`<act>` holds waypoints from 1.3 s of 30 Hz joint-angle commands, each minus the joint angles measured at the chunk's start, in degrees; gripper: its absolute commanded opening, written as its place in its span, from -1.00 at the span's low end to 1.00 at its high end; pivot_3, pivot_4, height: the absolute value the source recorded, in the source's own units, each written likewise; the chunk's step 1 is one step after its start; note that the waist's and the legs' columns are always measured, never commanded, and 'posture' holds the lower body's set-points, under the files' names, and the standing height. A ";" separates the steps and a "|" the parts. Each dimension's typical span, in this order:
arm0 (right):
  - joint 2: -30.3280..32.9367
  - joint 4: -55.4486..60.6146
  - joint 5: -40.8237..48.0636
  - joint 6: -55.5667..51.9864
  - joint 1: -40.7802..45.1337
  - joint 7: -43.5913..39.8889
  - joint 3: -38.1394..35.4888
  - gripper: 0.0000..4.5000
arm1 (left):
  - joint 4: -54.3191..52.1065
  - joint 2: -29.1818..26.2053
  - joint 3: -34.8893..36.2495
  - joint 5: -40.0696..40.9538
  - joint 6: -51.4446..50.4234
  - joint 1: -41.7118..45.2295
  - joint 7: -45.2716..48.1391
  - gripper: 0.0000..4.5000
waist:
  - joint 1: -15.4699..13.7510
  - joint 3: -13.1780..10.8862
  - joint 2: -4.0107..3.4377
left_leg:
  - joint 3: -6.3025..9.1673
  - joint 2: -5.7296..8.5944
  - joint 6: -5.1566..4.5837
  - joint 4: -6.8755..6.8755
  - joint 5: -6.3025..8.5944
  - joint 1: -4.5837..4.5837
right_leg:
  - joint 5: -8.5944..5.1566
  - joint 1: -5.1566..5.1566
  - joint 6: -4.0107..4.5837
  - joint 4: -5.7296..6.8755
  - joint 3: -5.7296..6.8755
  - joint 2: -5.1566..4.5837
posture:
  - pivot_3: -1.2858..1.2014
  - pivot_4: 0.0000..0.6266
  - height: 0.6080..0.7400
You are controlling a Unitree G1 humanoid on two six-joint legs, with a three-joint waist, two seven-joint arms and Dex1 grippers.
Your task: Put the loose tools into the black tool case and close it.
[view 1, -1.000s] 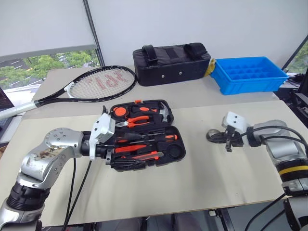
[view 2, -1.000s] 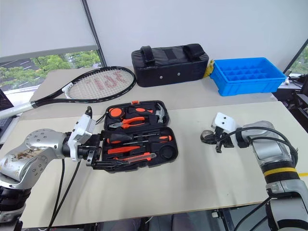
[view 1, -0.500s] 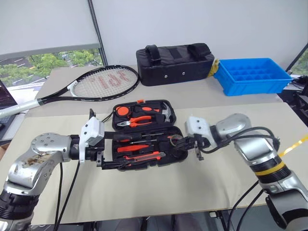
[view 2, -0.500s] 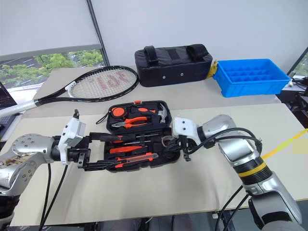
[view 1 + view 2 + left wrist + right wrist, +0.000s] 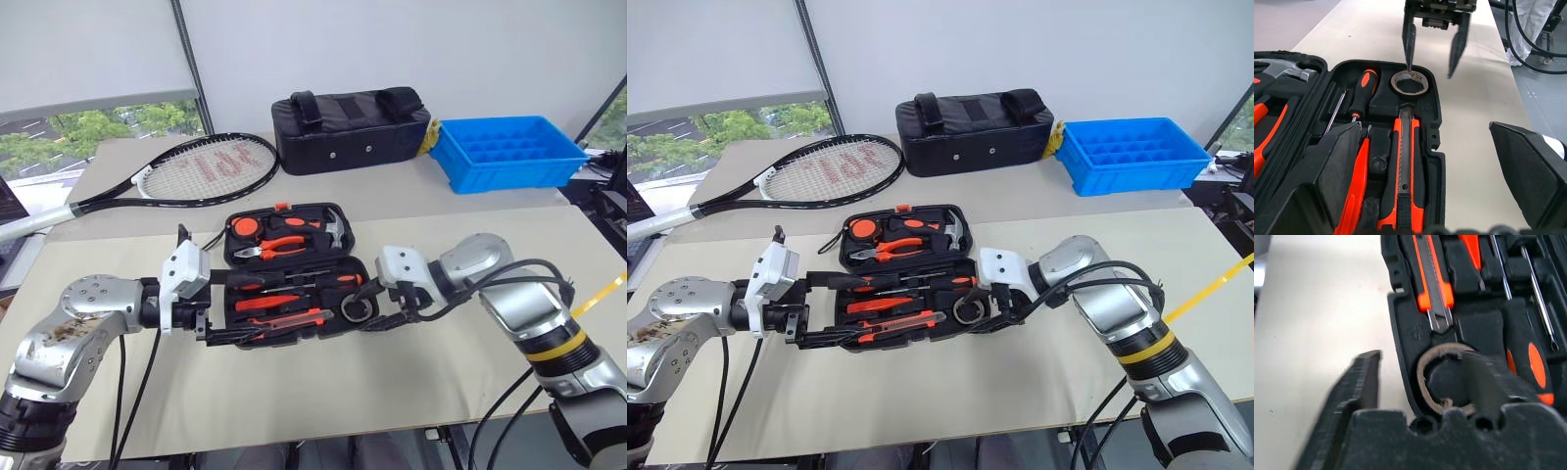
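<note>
The black tool case lies open at the middle of the table. Its near half holds orange-and-black screwdrivers, the utility knife and the small grey tape roll, which sits in the round recess at the right end. My right gripper is open at that end of the case. One of its fingers is over the roll and the other is outside the case wall. At the left end of the case, my left gripper is open with nothing between its fingers.
The far half of the case holds pliers and a hammer. Behind it lie a tennis racket, a black fabric bag and a blue compartment tray. Bare tabletop lies in front of the case and to its right.
My right gripper carried the tape roll from the right of the table to the case, then opened; the roll now lies in its recess. My left gripper drew slightly left.
</note>
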State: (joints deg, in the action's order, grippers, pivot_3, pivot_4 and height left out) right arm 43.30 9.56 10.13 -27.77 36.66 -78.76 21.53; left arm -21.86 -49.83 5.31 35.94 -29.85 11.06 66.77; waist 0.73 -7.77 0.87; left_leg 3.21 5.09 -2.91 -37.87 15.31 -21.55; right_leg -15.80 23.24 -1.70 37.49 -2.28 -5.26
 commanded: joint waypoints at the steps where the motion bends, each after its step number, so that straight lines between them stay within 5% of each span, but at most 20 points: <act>1: 0.53 1.77 1.81 -0.89 0.28 1.10 -3.36 0.99 | -1.30 -0.04 1.09 -0.06 1.68 0.10 -0.03 1.00 | -0.02 0.00 0.00 | 0.00 0.00 0.00 0.00 0.00 0.00 | 0.00 0.00 0.00 0.00 0.00 0.00 | 0.03 -0.52 1.00; 8: -7.37 -12.25 4.51 0.24 5.65 12.18 -13.12 0.99 | 2.96 4.37 3.25 1.18 1.71 0.01 -4.18 1.00 | 0.09 0.00 0.00 | -0.02 0.00 0.02 0.02 -0.01 0.07 | 0.01 -0.02 0.02 0.02 -0.01 0.00 | 0.03 -0.52 1.00; 14: -15.39 -36.22 3.32 2.38 12.75 24.04 -19.21 0.99 | 18.34 14.00 6.55 3.46 -3.00 8.52 -14.91 1.00 | -0.14 -0.05 0.10 | -0.01 0.02 0.10 0.01 -0.07 0.16 | 0.05 -0.05 0.08 0.09 0.09 0.03 | 0.03 -0.52 1.00; 23: -22.64 -71.14 5.99 -3.02 29.75 28.30 -27.34 0.99 | 41.37 12.94 9.03 3.19 -11.19 23.51 -16.00 1.00 | 1.91 -0.05 0.15 | -0.02 0.05 0.58 0.02 -0.36 -0.21 | 0.06 0.39 0.09 0.56 0.08 0.07 | 0.03 -0.52 1.00; 30: -26.39 -81.07 6.41 -0.88 33.71 30.51 -32.51 0.99 | 44.68 11.30 9.07 2.70 -16.65 25.21 -15.46 1.00 | 3.30 -0.03 0.19 | 0.00 0.05 0.59 0.01 -0.37 -0.65 | 0.08 0.93 0.06 0.70 -0.02 0.00 | 0.03 -0.52 1.00; 33: -27.46 -81.76 6.14 -1.00 34.58 29.44 -33.56 0.72 | 46.58 11.11 10.52 2.32 -16.61 25.55 -16.49 1.00 | 3.67 -0.03 0.18 | 0.02 0.05 0.60 -0.02 -0.38 -0.71 | 0.09 0.99 0.06 0.67 -0.01 0.01 | 0.03 -0.52 1.00; 39: -28.55 -82.05 4.56 -0.90 35.16 28.72 -34.06 -0.24 | 49.65 10.59 11.68 1.60 -16.40 24.76 -17.03 1.00 | 3.97 -0.03 0.18 | 0.04 0.05 0.68 -0.02 -0.43 -0.59 | 0.13 0.94 0.13 0.76 -0.03 0.02 | 0.03 -0.52 1.00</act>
State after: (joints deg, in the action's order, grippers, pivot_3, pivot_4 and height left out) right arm 14.92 -72.78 14.67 -29.86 70.64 -49.09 -12.00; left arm 27.57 -38.11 15.33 38.18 -46.54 35.74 49.79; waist 4.70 -7.80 1.05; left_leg 3.25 5.14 -2.22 -37.90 14.88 -22.14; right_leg -15.67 24.18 -1.57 38.27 -2.33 -5.24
